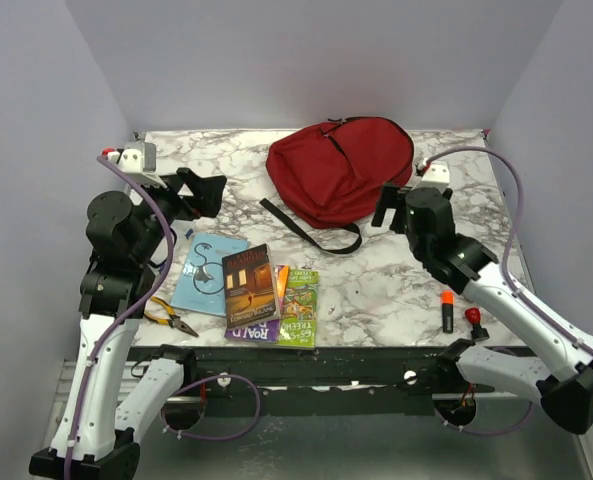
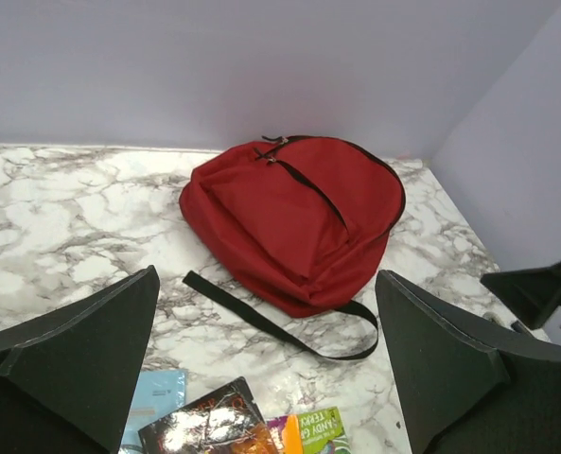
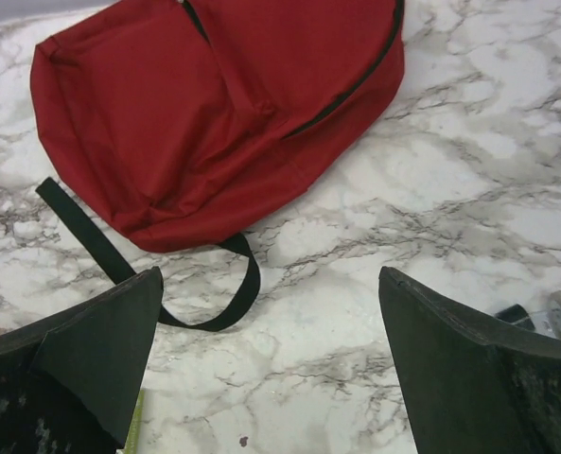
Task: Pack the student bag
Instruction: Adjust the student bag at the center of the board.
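The dark-red student bag [image 1: 338, 168] lies flat at the back middle of the marble table, zipped shut, a black strap [image 1: 311, 232] looping out in front. It also shows in the left wrist view [image 2: 294, 218] and the right wrist view [image 3: 214, 113]. My left gripper [image 1: 204, 192] is open and empty, held above the table left of the bag. My right gripper [image 1: 391, 205] is open and empty, just right of the bag's front corner. Books lie at the front: a light-blue one [image 1: 209, 272], a dark one [image 1: 249, 285], a green one [image 1: 299, 305] and a purple one [image 1: 253, 331].
Yellow-handled pliers [image 1: 169, 317] lie at the front left. An orange marker [image 1: 447, 310] and a small red-topped item [image 1: 473, 320] lie at the front right. A white mount [image 1: 136, 156] sits on my left wrist, another [image 1: 434, 170] on my right.
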